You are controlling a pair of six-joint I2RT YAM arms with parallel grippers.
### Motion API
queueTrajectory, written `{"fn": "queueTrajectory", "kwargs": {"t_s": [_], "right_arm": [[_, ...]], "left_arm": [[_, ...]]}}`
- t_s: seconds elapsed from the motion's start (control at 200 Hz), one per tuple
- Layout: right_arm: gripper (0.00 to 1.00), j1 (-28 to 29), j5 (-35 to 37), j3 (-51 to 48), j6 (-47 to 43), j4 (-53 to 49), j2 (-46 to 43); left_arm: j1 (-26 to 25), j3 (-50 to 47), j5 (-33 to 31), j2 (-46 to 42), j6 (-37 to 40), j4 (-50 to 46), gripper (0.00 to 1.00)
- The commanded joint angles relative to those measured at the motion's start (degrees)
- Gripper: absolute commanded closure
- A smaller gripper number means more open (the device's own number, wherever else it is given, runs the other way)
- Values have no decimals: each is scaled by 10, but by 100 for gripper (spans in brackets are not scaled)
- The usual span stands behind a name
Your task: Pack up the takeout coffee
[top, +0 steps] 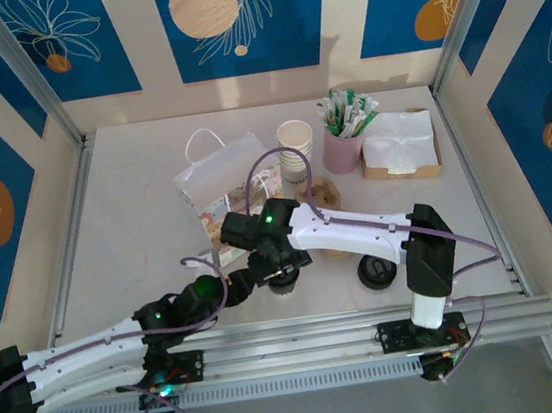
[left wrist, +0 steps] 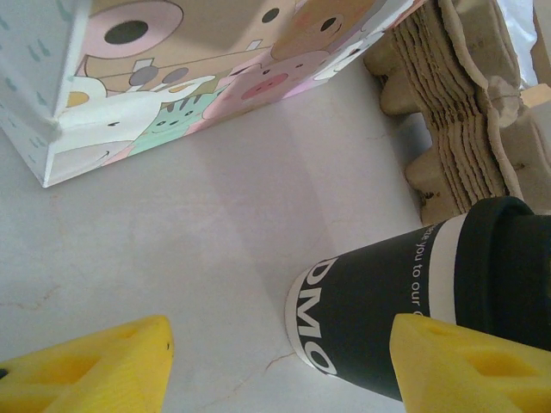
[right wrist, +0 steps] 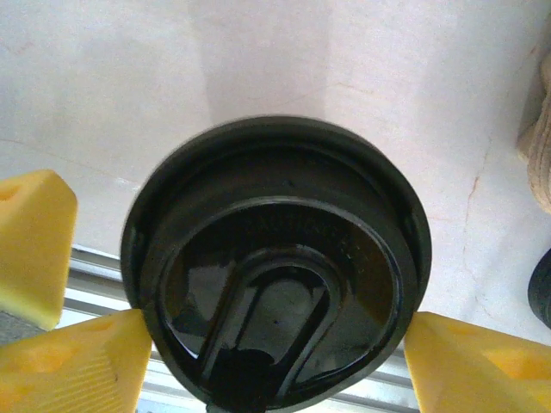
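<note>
The coffee cup (right wrist: 275, 258), at five o'clock from the bag (top: 214, 179), was straddled by the right hand (right wrist: 275, 348), seemingly letting go, though whether it was gripped could not be told.

A pale worktop (top: 127, 225) is seen. Along the far edge a bag (top: 215, 186), stacked cups (top: 296, 149), a pink holder (top: 342, 148) and a napkin box (top: 400, 146) are set. Cardboard carriers (top: 320, 196) are piled near the middle. The coffee (left wrist: 370, 323) is stood upright towards the near edge, with a loose lid (top: 377, 273) laid to its right.
</note>
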Motion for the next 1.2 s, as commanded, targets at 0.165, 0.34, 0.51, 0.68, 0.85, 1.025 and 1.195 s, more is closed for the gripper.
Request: {"fn": "queueTrajectory", "kwargs": {"t_s": [0.165,0.34,0.51,0.68,0.85,1.025,1.195], "right_arm": [[18,5,6,29,13,-16,-4],[17,12,28,27,7,-17,-40],[17,18,51,16,-12,-13,-81],[16,30,74,-13,-47,27,-143],[16,37,91,-46,-72,74,-206],[15,42,141,-84,-66,115,-271],[14,41,182,-139,-52,158,-340]], "left_arm": [[-6,21,-9,-6,4,-22,33],[-6,36,-30,-26,17,-65,33],[-6,46,-59,-52,27,-102,34],[-6,55,-101,-72,4,-172,38],[-4,69,-109,-67,17,-185,39],[19,69,-109,-52,18,-176,40],[116,56,-31,-54,30,-142,42]]}}
